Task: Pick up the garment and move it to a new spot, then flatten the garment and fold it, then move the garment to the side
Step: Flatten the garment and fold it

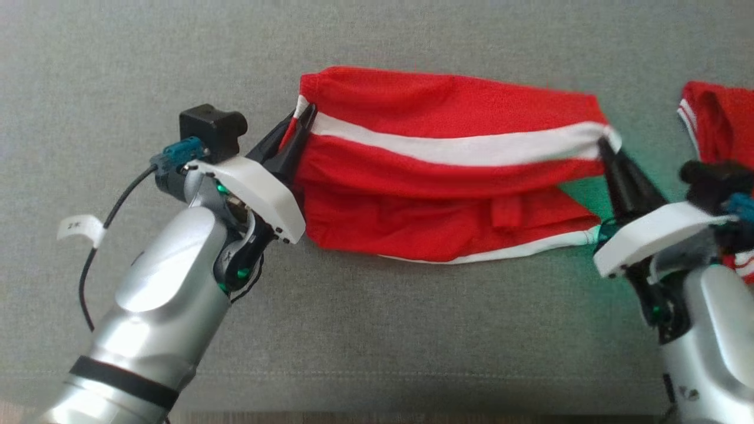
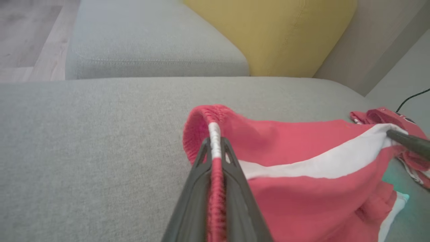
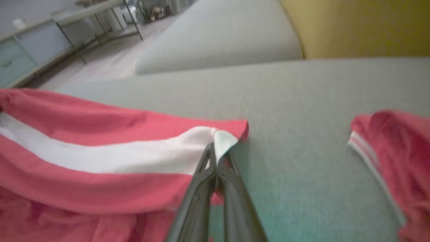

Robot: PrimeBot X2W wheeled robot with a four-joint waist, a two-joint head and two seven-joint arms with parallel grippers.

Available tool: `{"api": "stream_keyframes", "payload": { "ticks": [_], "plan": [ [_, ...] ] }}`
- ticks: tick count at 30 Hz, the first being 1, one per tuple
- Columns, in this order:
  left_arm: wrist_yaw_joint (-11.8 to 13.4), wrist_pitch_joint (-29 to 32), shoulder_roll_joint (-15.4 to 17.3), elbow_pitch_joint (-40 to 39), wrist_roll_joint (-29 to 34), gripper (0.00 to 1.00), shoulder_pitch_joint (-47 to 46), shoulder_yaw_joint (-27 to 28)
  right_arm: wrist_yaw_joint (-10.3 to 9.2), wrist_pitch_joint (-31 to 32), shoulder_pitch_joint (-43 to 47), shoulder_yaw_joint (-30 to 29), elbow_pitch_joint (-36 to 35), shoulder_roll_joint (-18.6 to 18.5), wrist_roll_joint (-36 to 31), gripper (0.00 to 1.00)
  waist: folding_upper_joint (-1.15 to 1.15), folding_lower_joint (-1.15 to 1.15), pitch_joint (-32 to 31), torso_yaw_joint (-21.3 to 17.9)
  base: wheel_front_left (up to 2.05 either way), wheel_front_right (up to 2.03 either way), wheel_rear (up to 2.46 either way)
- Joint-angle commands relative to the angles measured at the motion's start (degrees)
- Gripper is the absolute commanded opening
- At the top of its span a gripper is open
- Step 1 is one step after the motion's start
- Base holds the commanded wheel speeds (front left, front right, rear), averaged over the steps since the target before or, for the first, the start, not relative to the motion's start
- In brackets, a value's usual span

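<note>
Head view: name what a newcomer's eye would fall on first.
The red garment with its white stripe is pulled out across the middle of the grey sofa. The left gripper pinches its left end and the right gripper its right end, both shut on the cloth. A second red garment lies at the right edge, apart from the first.
</note>
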Motion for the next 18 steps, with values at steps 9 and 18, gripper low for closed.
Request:
{"api": "stream_keyframes", "payload": {
  "ticks": [9,18],
  "plan": [
    [1.5,0.4,5.0,-11.1,-1.1,0.0,-1.7,4.0,-0.04,-3.7,-2.1,-4.0,-14.7,-0.5,-2.3,0.0,0.0,0.0,-6.3,-0.9,0.0,0.0,0.0],
    [4.8,6.0,9.6,-25.5,-3.2,0.0,-2.4,7.5,-0.04,-0.9,-4.8,-8.3,-26.8,-0.2,-3.8,0.0,0.0,0.0,-10.8,-1.3,0.0,0.0,0.0]
  ]
}}
